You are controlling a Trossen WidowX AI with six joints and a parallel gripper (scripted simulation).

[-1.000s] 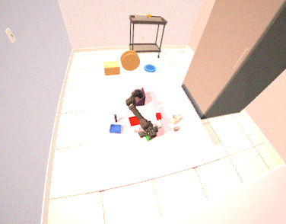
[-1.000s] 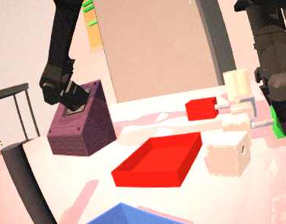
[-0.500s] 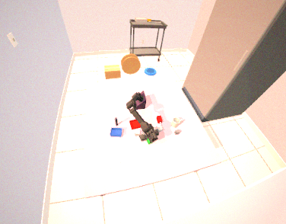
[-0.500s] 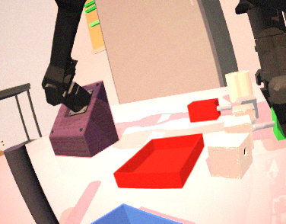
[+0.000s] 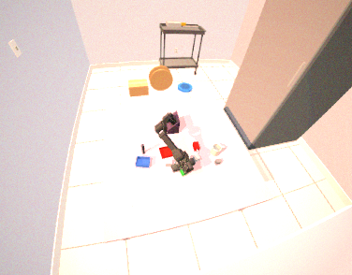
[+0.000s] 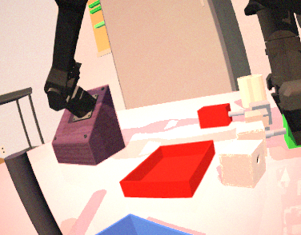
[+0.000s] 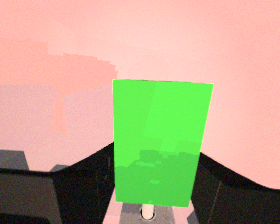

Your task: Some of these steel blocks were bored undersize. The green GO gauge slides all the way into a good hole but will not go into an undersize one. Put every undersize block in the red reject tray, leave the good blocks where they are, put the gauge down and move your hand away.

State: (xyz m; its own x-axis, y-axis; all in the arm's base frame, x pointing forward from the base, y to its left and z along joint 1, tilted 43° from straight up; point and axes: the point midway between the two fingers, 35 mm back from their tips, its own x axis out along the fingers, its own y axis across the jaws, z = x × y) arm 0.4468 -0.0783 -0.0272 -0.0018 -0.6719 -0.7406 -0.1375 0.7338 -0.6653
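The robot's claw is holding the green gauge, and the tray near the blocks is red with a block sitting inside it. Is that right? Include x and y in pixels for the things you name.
Not quite: the red tray [image 5: 166,151] [image 6: 166,161] has no block inside, as the exterior view shows. The rest is right.

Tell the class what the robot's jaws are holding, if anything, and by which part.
The jaws hold the green GO gauge by its green block-shaped handle, gripped on two opposite sides.

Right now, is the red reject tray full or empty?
Empty: the red reject tray shows bare floor inside its walls, no blocks.
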